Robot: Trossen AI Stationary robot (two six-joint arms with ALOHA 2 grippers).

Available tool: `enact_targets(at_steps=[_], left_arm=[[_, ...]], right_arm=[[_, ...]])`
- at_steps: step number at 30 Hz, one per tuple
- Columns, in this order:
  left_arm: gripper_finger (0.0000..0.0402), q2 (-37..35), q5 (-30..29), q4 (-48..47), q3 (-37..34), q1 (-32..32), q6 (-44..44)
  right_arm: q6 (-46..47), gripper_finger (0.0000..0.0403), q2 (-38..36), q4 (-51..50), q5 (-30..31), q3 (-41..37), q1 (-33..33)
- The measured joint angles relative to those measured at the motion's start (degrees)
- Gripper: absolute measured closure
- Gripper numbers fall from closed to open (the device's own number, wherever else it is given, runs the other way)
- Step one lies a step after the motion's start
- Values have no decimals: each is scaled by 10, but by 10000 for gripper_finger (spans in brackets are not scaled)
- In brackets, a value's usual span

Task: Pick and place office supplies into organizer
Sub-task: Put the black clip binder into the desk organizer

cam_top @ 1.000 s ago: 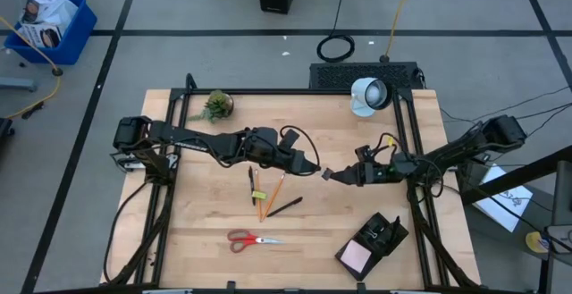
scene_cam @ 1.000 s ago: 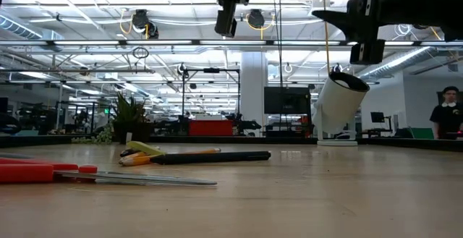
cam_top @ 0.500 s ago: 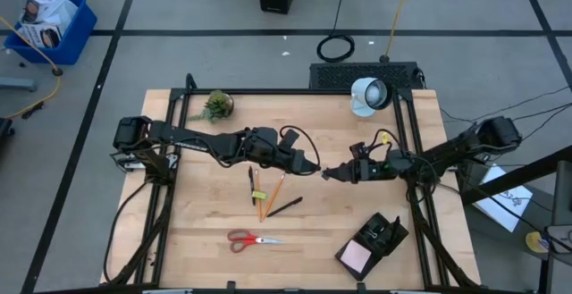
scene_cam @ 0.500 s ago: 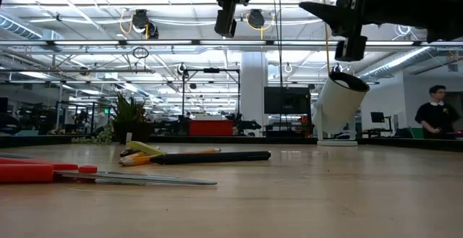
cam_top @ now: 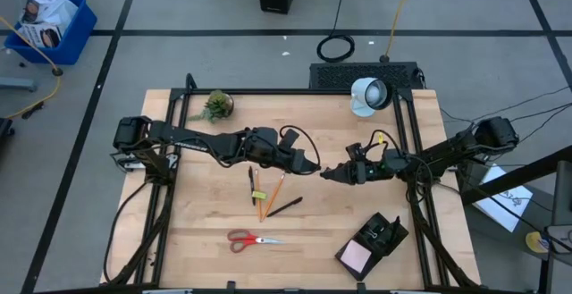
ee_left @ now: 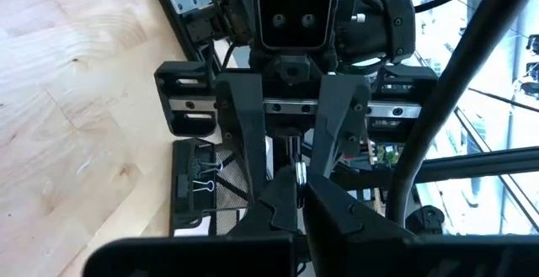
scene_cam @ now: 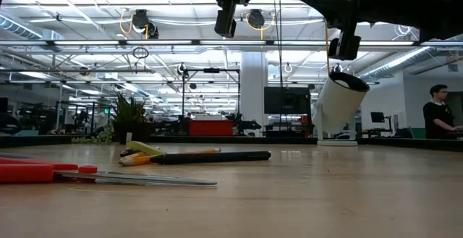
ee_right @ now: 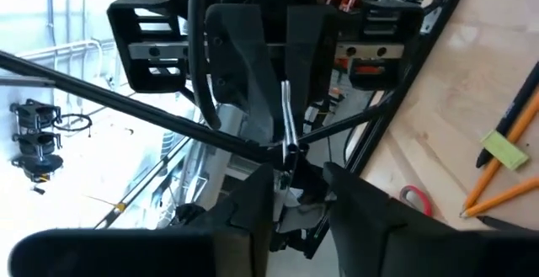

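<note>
Well above the table's middle, my left gripper (cam_top: 314, 167) is shut on a small binder clip (ee_left: 296, 173). My right gripper (cam_top: 325, 174) faces it tip to tip, open, with its fingers (ee_right: 257, 194) on either side of the clip (ee_right: 289, 146). Red-handled scissors (cam_top: 253, 239), orange pencils (cam_top: 270, 194) and black pens (cam_top: 284, 207) lie flat on the wood. The black organizer (cam_top: 382, 234) stands at the near right, with a pink sticky-note pad (cam_top: 356, 256) at its near end. My left gripper pinches the clip between its two fingertips, coming level from the table's left. The clip's black body sticks out past the tips toward the right gripper. The clip is lifted clear of the table. My right gripper: I cannot tell whether its fingers touch the clip.
A small green potted plant (cam_top: 215, 106) stands at the far left and a round white lamp (cam_top: 368, 95) at the far right. Black frame rails (cam_top: 413, 133) run along both table sides. A person (scene_cam: 438, 111) stands in the room beyond.
My right gripper has moved a little toward the table's left, up to my left gripper's tip and the clip held there. The left gripper and the things on the table have kept still.
</note>
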Motion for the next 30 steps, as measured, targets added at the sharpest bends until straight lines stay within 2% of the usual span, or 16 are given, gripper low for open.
enact_targets(at_steps=[8,16,21,25,30], left_arm=[[381,0,0,1,0,0,-8],[394,0,-1,1,0,0,-9],[353,0,-3,1,0,0,-11],[317,0,-4,3,0,2,-11],[281,0,46,-1,0,17,-5]], right_arm=[[-15,354,0,7,1,0,0],[-31,331,0,7,0,0,0],[-35,353,0,7,-29,0,0],[-38,355,0,10,-53,0,0],[-34,336,-1,31,-131,0,0]])
